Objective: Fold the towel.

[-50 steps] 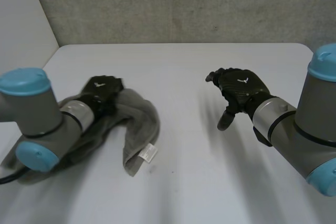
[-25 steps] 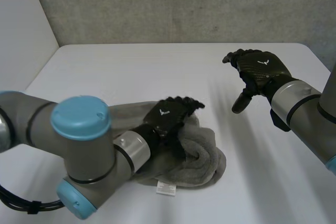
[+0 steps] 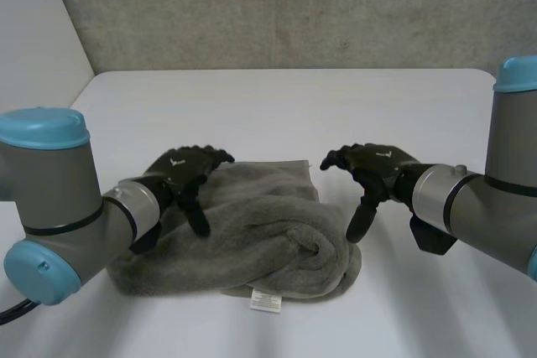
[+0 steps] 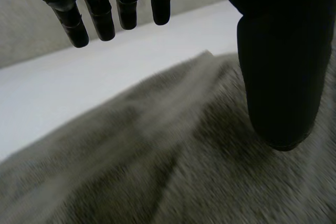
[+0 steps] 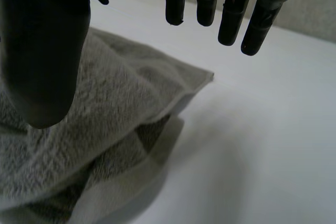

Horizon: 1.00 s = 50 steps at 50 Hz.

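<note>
The towel (image 3: 268, 228) lay bunched on the bench (image 3: 277, 106). The left hand (image 3: 186, 170) hung above it, fingers spread wide; the right hand (image 3: 375, 170), also wide, hung just beside it.

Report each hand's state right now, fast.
Left hand: open, over the towel, holding nothing.
Right hand: open, by the towel's edge, holding nothing.
</note>
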Each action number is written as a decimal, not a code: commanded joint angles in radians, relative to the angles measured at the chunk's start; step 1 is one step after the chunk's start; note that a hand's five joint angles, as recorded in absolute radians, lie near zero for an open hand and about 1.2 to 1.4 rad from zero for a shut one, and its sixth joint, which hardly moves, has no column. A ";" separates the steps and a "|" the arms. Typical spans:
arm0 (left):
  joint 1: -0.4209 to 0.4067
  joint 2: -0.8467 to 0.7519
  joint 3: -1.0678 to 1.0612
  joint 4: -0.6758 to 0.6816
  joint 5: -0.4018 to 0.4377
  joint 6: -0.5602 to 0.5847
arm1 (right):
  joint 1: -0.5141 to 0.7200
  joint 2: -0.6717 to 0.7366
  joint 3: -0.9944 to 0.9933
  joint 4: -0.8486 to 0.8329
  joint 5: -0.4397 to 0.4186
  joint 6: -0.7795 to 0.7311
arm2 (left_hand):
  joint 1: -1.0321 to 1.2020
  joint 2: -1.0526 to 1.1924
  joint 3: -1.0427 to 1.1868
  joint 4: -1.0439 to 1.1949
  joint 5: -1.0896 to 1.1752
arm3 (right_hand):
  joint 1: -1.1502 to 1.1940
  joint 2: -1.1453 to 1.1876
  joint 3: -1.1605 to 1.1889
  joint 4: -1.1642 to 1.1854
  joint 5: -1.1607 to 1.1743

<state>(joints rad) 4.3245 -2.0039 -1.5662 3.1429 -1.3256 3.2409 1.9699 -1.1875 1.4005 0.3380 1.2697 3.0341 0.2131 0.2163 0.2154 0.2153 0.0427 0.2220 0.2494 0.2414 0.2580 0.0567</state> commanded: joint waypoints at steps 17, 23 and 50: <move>-0.266 -0.050 0.163 -0.040 0.006 0.017 | -0.146 -0.063 0.241 -0.106 0.030 -0.038 | 0.244 0.241 0.242 0.242 0.240 | -0.046 -0.073 -0.066 -0.082 -0.055; -0.286 -0.105 0.179 -0.035 0.006 0.011 | -0.132 -0.034 0.265 -0.171 0.016 -0.021 | 0.453 0.449 0.450 0.450 0.448 | 0.015 -0.012 -0.004 -0.021 0.006; -0.269 -0.036 0.144 0.002 -0.093 0.019 | 0.046 0.145 0.115 -0.295 0.029 0.103 | 1.183 1.180 1.181 1.181 1.179 | 1.174 1.147 1.155 1.138 1.165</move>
<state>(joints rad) 4.0514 -2.0742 -1.4100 3.1406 -1.3737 3.2581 2.0018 -1.0396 1.5610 0.1251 1.2658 3.1448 1.1700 1.2076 1.2040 1.2086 1.0005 1.0606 1.0729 1.0435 1.0430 0.8671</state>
